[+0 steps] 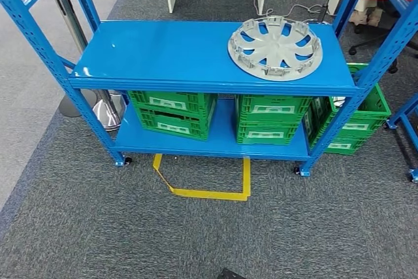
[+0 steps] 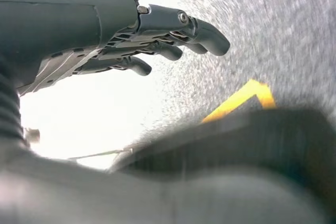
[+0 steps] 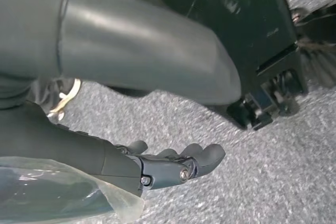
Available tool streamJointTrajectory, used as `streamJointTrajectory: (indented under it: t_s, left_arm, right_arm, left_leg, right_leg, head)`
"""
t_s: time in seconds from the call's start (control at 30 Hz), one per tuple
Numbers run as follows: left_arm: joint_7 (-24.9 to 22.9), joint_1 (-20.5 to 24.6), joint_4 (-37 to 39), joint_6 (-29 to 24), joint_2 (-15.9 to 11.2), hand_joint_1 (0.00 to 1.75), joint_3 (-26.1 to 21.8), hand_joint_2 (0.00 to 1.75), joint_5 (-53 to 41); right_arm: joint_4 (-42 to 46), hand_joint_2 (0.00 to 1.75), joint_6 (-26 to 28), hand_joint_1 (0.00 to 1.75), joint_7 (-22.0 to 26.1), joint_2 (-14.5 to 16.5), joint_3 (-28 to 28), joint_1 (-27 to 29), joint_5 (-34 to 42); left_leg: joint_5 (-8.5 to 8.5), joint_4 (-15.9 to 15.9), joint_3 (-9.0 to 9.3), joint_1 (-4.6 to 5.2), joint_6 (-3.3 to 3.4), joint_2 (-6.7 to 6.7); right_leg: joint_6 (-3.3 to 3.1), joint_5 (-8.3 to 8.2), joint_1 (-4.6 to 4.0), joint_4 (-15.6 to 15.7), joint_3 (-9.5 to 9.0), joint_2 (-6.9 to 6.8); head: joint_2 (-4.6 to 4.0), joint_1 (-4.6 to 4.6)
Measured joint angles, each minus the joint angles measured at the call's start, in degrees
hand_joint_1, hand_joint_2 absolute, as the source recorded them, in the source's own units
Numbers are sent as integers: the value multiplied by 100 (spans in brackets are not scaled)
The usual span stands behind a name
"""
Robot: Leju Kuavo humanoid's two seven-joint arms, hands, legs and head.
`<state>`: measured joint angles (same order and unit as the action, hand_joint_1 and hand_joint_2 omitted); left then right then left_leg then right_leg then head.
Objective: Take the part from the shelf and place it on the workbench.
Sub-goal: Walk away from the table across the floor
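Grey wheel cover (image 1: pixel 275 48) flat on blue shelf (image 1: pixel 162 53), well apart from both hands. Left hand (image 2: pixel 158 40) and right hand (image 3: pixel 166 163) released, fingers loosely extended over carpet (image 3: pixel 277 171).

We see our left hand (image 2: pixel 130 40) reaching in from nine o'clock toward three, fingers (image 2: pixel 206 35) stretched out, slightly apart, holding nothing. Beyond the fingertips, from one to three o'clock, lies grey carpet (image 2: pixel 277 30), blurred. A strip of yellow tape (image 2: pixel 241 98) runs across it near three o'clock. At seven o'clock the picture is washed out white.
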<state>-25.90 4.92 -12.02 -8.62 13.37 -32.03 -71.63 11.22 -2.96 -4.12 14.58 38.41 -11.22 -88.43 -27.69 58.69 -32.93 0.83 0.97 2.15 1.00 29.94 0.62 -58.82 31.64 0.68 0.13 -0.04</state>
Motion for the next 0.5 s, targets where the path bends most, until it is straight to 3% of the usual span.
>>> streamJointTrajectory:
  t_s: [0.2, 0.33, 0.4, 0.47, 0.5]
  left_arm:
    - [107, -16, 0, -421, 81, 0, -372, 175, 284]
    - [233, 12, 0, -778, 120, 0, -836, 175, 963]
    - [722, 12, 0, -1073, 128, 0, -1164, 87, 1432]
    - [1520, 8, -1, -1200, 108, 0, -1552, 87, 2012]
    - [1907, 10, -1, -1208, 82, 0, -1775, 131, 2266]
  right_arm:
    - [1, 0, 300, 0, 40, -75, 45, -27, 368]
    - [3, 0, 656, 0, 335, -105, 411, 36, 1223]
    - [7, 0, 792, 0, 474, -161, 798, 118, 1866]
    - [12, 0, 875, 0, 618, -246, 1282, 233, 2485]
    - [15, 0, 927, 0, 681, -295, 1537, 293, 2721]
  left_leg:
    - [0, 2, 0, 0, 0, 0]
    - [-1, 2, 0, 0, 0, 0]
    - [-3, 3, 1, -1, 1, 0]
    - [-5, 3, 0, -2, 1, 0]
    - [-7, 3, -1, -2, 1, 1]
  right_leg:
    - [1, -1, 0, 1, -1, -1]
    - [1, -1, 0, 2, 0, -2]
    - [1, 0, 0, 5, -1, -2]
    - [1, 1, -1, 8, -1, -2]
    - [1, 1, -1, 9, -2, -2]
  head:
    - [0, 1]
    - [0, 0]
    - [0, 1]
    - [0, 1]
    - [0, 2]
